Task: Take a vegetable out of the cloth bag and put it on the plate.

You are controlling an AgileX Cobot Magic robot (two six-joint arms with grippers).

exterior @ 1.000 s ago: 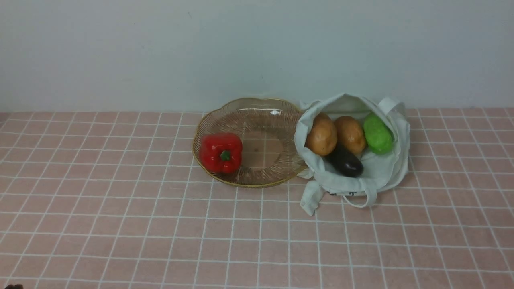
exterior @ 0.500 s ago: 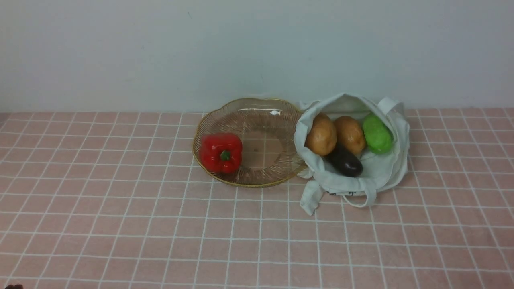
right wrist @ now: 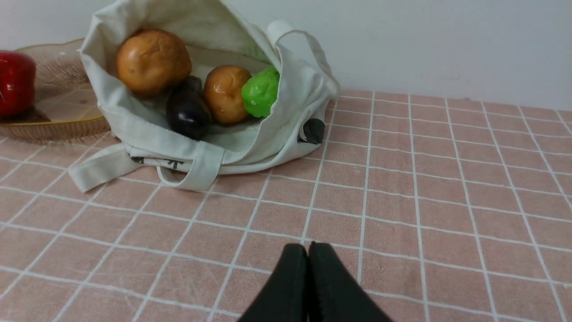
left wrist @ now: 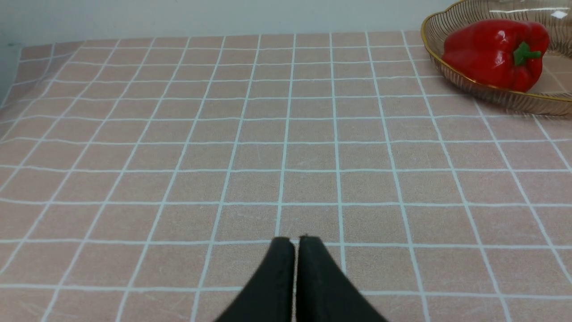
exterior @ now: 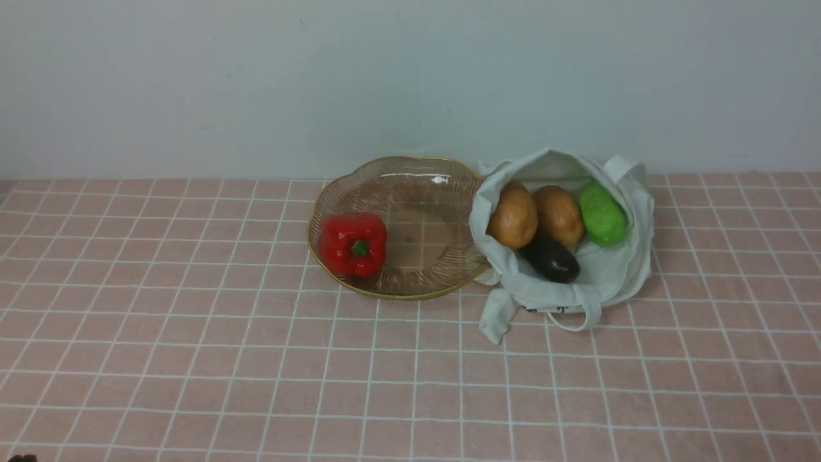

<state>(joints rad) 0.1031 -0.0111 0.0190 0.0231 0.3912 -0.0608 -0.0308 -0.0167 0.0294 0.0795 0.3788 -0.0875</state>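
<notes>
The red bell pepper (exterior: 353,244) lies in the left part of the clear gold-rimmed glass plate (exterior: 442,179). It also shows in the left wrist view (left wrist: 494,52) and at the edge of the right wrist view (right wrist: 15,82). The pale cloth bag (exterior: 616,276) lies open right of the plate, touching its rim. My left gripper (left wrist: 295,241) is shut and empty, low over the tablecloth, well short of the plate (left wrist: 514,96). My right gripper (right wrist: 307,248) is shut and empty, over the cloth in front of the bag (right wrist: 286,112). Neither gripper shows in the front view.
In the bag lie two brown potatoes (exterior: 513,216) (exterior: 559,215), a dark purple eggplant (exterior: 551,258) and a green vegetable (exterior: 601,214). A pink tablecloth with white grid lines (exterior: 256,372) covers the table. A pale wall (exterior: 410,83) stands right behind plate and bag.
</notes>
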